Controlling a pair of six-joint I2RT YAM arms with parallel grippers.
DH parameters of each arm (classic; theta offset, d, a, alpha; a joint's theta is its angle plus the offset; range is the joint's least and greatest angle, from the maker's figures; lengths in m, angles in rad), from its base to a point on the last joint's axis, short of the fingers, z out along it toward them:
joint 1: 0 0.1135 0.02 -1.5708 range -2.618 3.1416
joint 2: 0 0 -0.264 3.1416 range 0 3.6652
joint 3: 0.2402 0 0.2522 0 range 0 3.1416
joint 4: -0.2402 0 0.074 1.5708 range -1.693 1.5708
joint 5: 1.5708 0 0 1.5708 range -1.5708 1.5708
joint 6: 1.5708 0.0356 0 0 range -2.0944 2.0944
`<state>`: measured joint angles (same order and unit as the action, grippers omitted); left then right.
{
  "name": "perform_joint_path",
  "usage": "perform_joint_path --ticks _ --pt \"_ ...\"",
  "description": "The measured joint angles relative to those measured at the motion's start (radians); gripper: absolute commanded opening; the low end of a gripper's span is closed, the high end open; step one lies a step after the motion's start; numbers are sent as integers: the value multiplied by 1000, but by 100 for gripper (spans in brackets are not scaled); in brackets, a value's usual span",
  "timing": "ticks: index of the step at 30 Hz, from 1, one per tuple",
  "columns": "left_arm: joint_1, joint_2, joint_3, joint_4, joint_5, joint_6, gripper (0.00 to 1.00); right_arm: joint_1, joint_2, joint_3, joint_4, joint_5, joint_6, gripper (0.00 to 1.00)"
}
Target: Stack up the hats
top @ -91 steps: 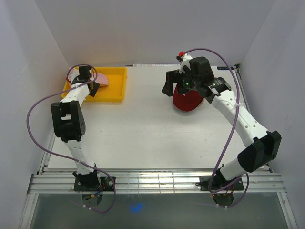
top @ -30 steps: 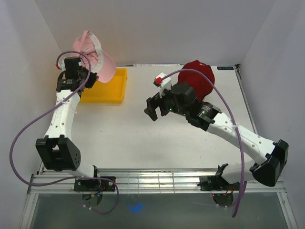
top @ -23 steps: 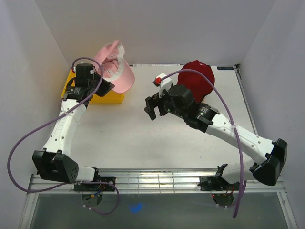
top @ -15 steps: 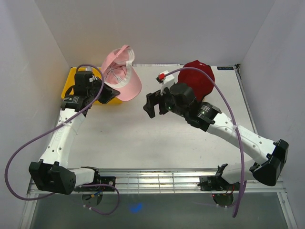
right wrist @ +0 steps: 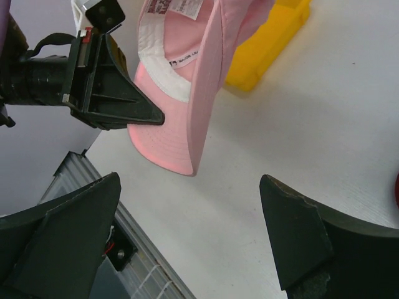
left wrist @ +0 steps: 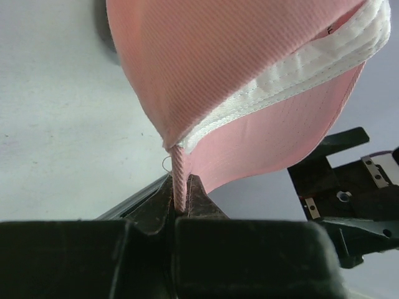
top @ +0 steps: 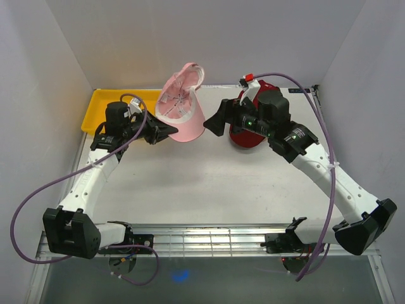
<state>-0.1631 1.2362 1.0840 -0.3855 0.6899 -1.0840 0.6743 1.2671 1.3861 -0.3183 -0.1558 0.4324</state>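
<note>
Your left gripper (left wrist: pixel 179 208) is pinching the soft pink fabric cap (top: pixel 183 111) by its brim, aloft mid-table; the dark red fabric cap (top: pixel 242 138) is lying to its right, beside your right gripper (top: pixel 214 123), which is gaping empty.

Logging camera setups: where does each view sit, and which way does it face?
Top external: above, behind the robot, looking down on the table; left gripper and right gripper show.
Left wrist: on the left gripper, looking along it, shut on the pink hat.
Right wrist: behind the open right gripper, facing that hat.
Shared: the hat.
</note>
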Motion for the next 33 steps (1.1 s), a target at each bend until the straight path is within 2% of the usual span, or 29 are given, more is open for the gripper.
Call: perform_joint_path --ticks 9,19,22,33 --pt "-28 37 -32 103 97 -53 0 5 90 26 -24 -51 38 98" --pt "-97 59 -49 67 109 -8 0 8 191 221 -148 43 -12 100" --pt "-105 56 -55 56 109 10 0 8 206 257 -189 77 -23 93" --pt "-143 42 -80 31 107 55 0 6 299 352 -336 176 -33 86"
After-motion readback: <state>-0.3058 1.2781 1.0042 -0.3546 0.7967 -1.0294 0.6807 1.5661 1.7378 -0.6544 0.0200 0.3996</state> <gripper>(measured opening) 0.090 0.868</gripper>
